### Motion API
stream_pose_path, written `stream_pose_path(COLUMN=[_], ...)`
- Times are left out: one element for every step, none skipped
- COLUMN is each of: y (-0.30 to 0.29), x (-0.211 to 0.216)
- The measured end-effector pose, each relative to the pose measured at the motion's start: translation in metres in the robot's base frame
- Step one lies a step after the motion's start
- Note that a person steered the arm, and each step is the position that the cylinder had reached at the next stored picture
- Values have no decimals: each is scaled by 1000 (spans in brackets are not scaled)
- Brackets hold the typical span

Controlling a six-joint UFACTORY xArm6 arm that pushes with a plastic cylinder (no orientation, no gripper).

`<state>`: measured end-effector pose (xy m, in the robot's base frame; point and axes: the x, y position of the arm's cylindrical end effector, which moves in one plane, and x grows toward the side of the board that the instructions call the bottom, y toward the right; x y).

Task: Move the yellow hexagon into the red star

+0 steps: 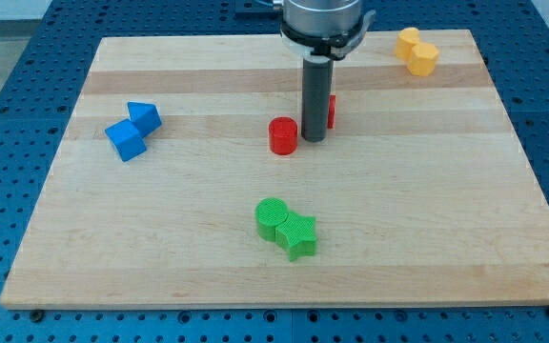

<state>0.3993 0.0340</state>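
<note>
Red cylinder point(283, 135) just left of my tip point(314, 139) — red star point(330, 110) half hidden behind the rod. No pincer fitted, nothing held. Yellow hexagon point(422, 58) far upper right beside a second yellow block point(408, 42); circle behind it — push left-downward along the surface point(160, 248).

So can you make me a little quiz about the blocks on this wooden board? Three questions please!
1. True or false: the green cylinder touches the green star.
2. Which blocks sit nearest the view's top right corner? A) the two blue blocks B) the two yellow blocks C) the green pair
3. Fill in: my tip stands just to the view's right of the red ____.

Key: 1 true, they sit pressed together. 2 B. 3 cylinder; another red block peeks out behind the rod, mostly hidden, so its shape cannot be told.
</note>
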Motion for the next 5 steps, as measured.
stream_pose_path(y=[2, 8, 18, 24, 24], x=[-14, -24, -25, -25, -21])
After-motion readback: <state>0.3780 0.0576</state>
